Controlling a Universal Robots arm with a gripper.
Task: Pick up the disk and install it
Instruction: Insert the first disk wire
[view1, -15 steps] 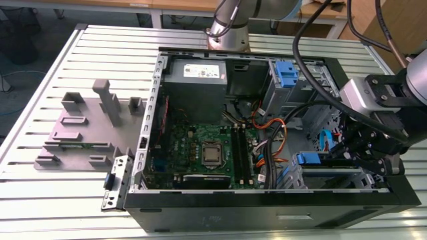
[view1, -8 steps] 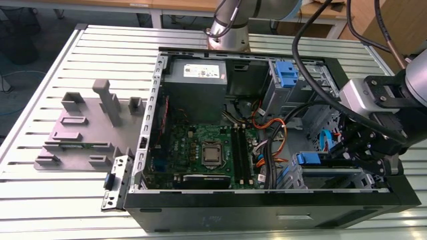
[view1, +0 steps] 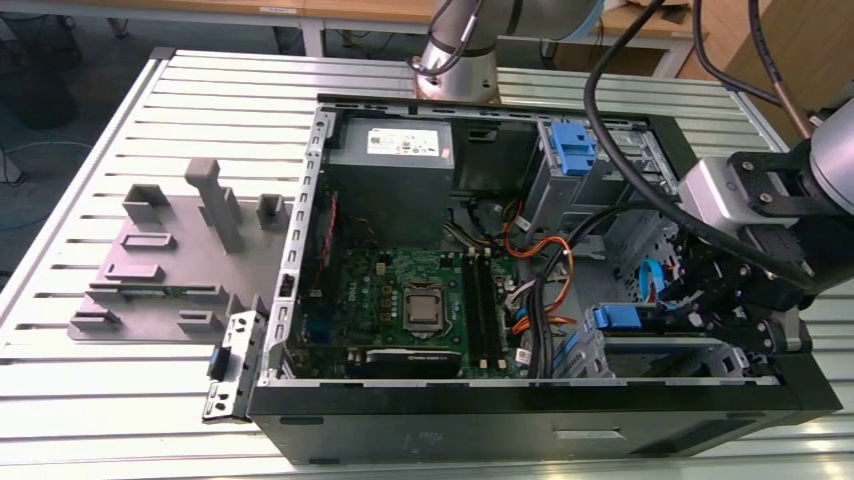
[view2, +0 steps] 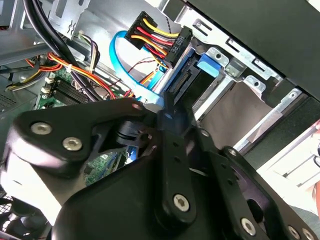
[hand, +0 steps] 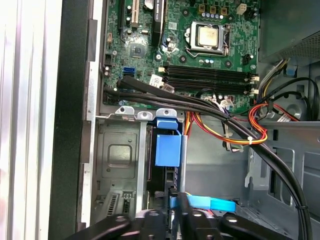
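The disk (hand: 167, 150) stands on edge in the drive bay (hand: 117, 160), at the near corner of the case (view1: 534, 425) on the exterior view's right. The gripper (hand: 178, 204), fingers drawn together, sits at the disk's end. The disk is likely heavy, rigid and shock-sensitive, so it is best held by its stiff sides

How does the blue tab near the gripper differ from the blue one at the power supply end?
In the exterior view, the near blue tab looks wider than tall, close to the gripper; the far blue tab looks taller than wide, at the power supply end. Both are blue plastic.
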